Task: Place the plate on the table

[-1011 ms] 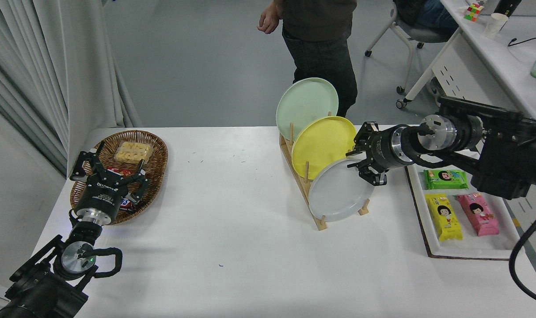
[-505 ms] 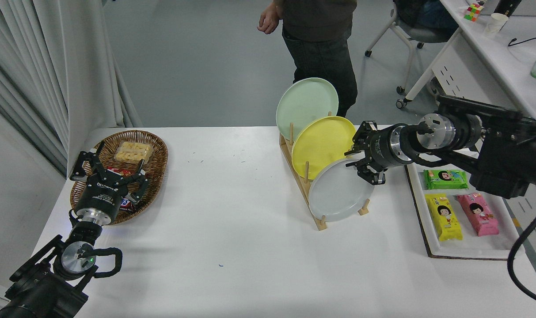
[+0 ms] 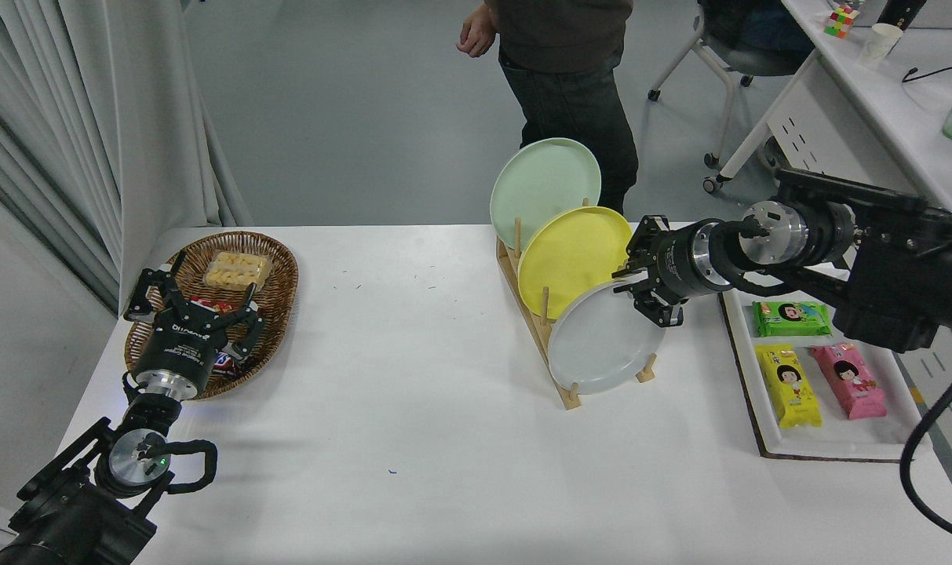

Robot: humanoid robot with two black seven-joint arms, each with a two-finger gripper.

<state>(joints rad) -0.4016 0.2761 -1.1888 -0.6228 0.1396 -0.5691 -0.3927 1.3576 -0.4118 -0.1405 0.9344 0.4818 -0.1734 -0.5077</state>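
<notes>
Nearest, lower left: left gripper (image 3: 195, 300), parked over the near rim of a wicker basket (image 3: 280, 249), fingers spread, grasping nothing; the basket holds a clear snack pack and wrapped bars.

Table (image 3: 413, 408): white, broad bare area across the near middle, suited to receiving a plate.

Right side, near: white tray (image 3: 833, 447) with three snack packets, green, yellow and pink.

Mid-distance, right of centre: wooden rack (image 3: 558, 375) with pegs, carrying three plates on edge; the plate (image 3: 601, 345), pale gray, stands in the nearest slot, leaning back; behind it a yellow plate (image 3: 570, 251); farthest, a mint-green plate (image 3: 542, 184).

Right gripper (image 3: 640, 292): at the gray plate's upper right rim, fingers spread to either side of the rim; whether they already touch it cannot be told; not yet clenched.

Step in hand, as judged: approach to grasp, task barely begun; next move calls for closing on the rim only, clear of the yellow plate just behind, then lifting out of the pegs before laying the plate flat.

Against the earlier frames: right gripper in the same place, its fingers closed further; plates, rack and left arm unchanged.

Far side: a person (image 3: 570, 71) standing beyond the table edge; a desk at the upper right.
</notes>
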